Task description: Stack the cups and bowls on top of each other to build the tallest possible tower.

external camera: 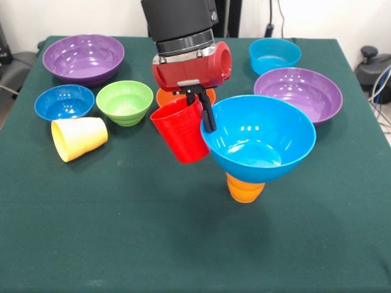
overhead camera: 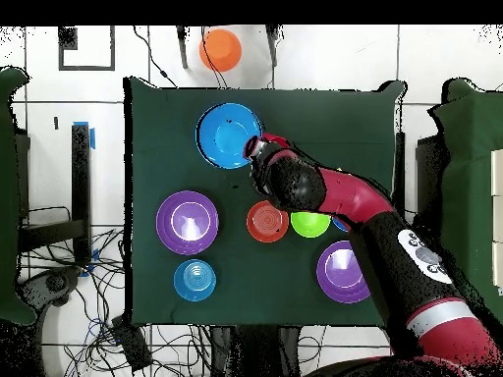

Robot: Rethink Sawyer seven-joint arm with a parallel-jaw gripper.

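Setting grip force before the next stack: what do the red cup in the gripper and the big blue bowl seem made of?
Red cup: apparently hard glossy plastic; light streaks, uniform colour. Large blue bowl: probably the same; bright glare spots inside, thin smooth rim. The look alone can't exclude glazed material.

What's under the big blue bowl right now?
The large blue bowl sits on the orange cup, which stands on the green table. Only the cup's lower part shows; the bowl covers its top, so its orientation is unclear.
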